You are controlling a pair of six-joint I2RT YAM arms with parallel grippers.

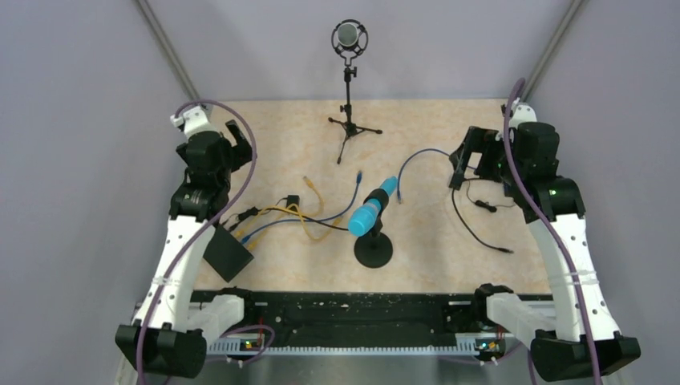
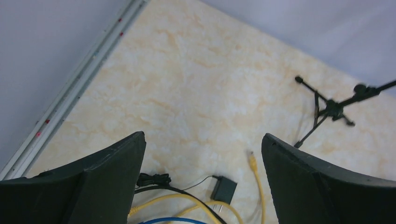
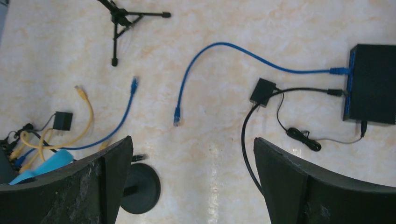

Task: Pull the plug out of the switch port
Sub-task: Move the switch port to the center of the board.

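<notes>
Right hand [image 3: 192,142] hangs wide open and empty over the table [image 3: 210,28]. Left hand [image 2: 203,137] is also open and empty. In the right wrist view, one blue plug [image 3: 338,71] lies flat in the left edge of the switch box [image 3: 373,84], pointing right. One black plug [image 3: 334,92] sits just beside it.

No legible text or labels anywhere

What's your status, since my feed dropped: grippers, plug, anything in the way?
Left gripper, right gripper open, empty. Blue plug seated in switch. Black cable plugged in beside it, crowding.
</notes>
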